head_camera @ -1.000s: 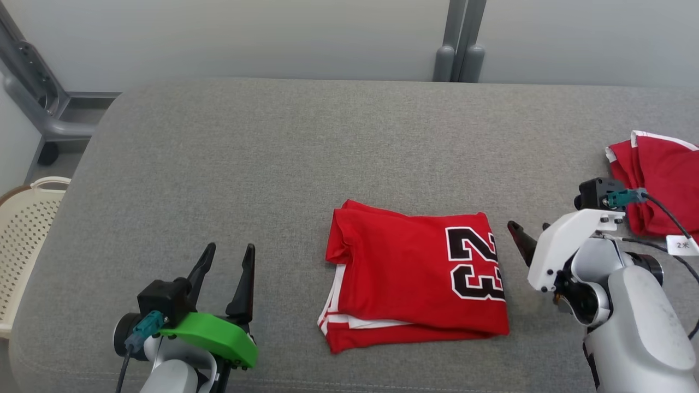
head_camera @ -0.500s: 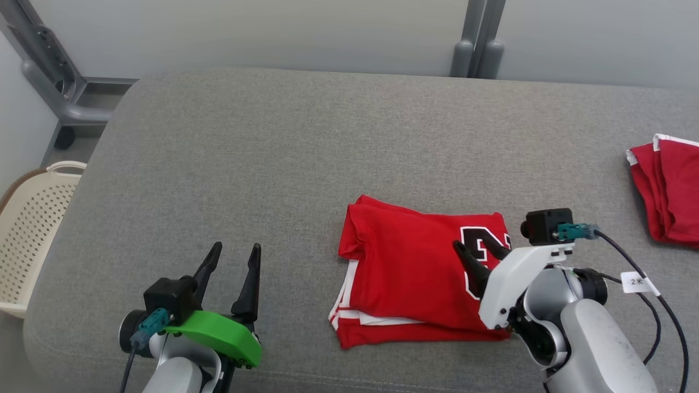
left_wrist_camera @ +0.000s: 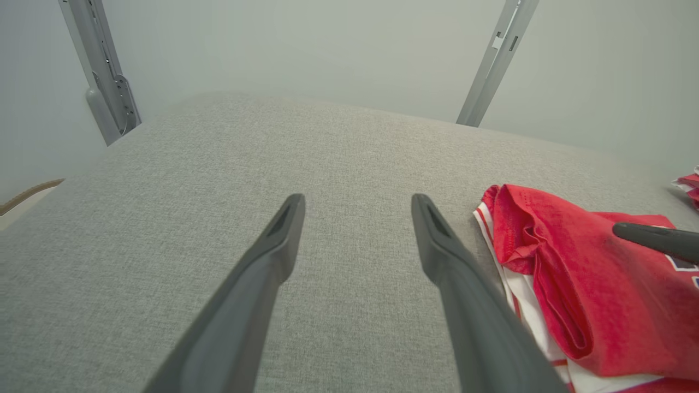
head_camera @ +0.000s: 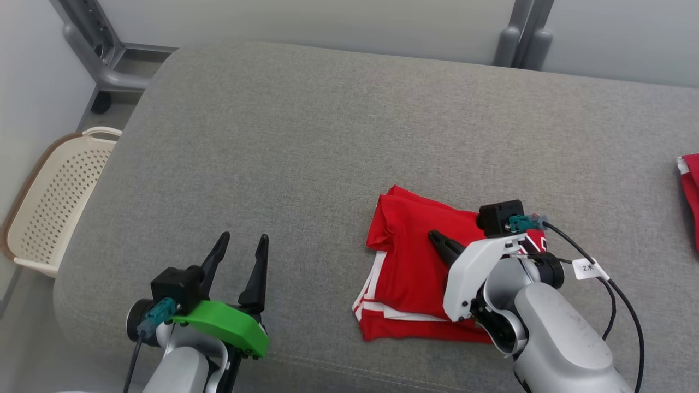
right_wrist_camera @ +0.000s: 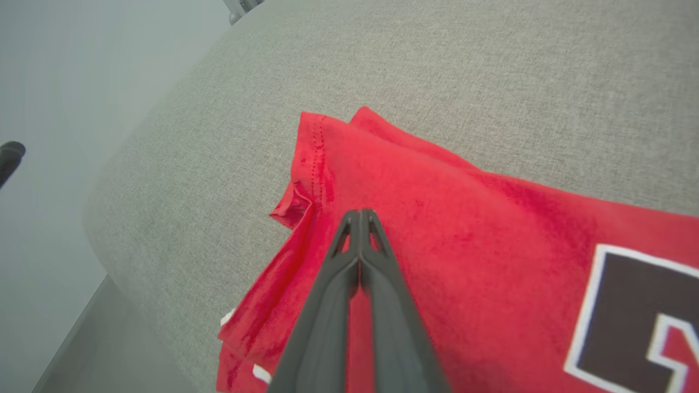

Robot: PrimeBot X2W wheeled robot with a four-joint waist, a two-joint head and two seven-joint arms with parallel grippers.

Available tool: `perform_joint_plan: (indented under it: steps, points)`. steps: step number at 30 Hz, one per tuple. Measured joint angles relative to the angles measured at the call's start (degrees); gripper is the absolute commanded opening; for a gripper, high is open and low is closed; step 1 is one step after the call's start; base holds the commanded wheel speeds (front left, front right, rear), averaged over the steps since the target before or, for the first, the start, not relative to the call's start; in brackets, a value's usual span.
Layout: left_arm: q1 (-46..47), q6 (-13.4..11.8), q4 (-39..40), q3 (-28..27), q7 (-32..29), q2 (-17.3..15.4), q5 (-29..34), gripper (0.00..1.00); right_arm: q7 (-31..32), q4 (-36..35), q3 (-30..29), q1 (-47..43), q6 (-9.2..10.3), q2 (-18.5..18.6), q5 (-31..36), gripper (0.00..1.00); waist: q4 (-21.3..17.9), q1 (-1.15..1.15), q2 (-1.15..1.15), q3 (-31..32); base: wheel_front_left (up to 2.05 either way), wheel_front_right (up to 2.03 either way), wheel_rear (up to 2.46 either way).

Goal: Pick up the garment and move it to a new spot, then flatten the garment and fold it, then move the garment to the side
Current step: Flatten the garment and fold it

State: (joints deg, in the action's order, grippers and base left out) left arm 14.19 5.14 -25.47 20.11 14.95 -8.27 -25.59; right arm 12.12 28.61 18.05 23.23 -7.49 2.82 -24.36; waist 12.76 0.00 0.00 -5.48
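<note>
While the left gripper (head_camera: 244, 238) sits low at the near left, its two dark fingers spread wide over bare grey cushion (head_camera: 306, 142), the action is all on the other side. The right gripper (right_wrist_camera: 360, 214) has its fingers pressed flat together, nothing caught between them, and they reach out across the top of the garment (head_camera: 407, 267).

That garment is a red jersey, folded into a compact block, lying on the cushion close to its front edge and right of the middle in the head view. White trim (head_camera: 372, 284) peeks out from the layers along its left side. From the right wrist, the closed tips lie over the upper red layer, just short of the folded left edge, and the black numeral (right_wrist_camera: 628, 305) with its white outline sits off to the right of the fingers. Whether the tips actually press on the fabric, I cannot tell.

In the head view the right wrist covers the jersey's right part. A strip of bare cushion separates the garment from the left gripper. A cream perforated basket (head_camera: 49, 196) stands beyond the cushion's left end, and a second red piece (head_camera: 689, 191) shows at the far right.
</note>
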Motion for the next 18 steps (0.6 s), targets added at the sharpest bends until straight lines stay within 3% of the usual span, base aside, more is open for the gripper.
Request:
perform_joint_plan:
  steps: [10, 18]
  points:
    - [0.85, 0.49, -0.73, 0.97, 0.02, 0.89, -0.02, 1.0, -4.22, 10.7, 2.08, 4.08, 0.0, 0.02, 1.34, 0.0, 3.71, 0.0, 0.0, -1.4, 0.0, 0.0, 0.0]
    - [0.88, 0.68, -1.0, 0.93, 0.08, 0.97, -0.09, 1.0, -5.34, 13.25, 6.78, 5.52, 0.0, 0.0, -1.75, 0.0, 5.68, 0.0, 0.0, -2.27, 0.0, 0.0, 0.0]
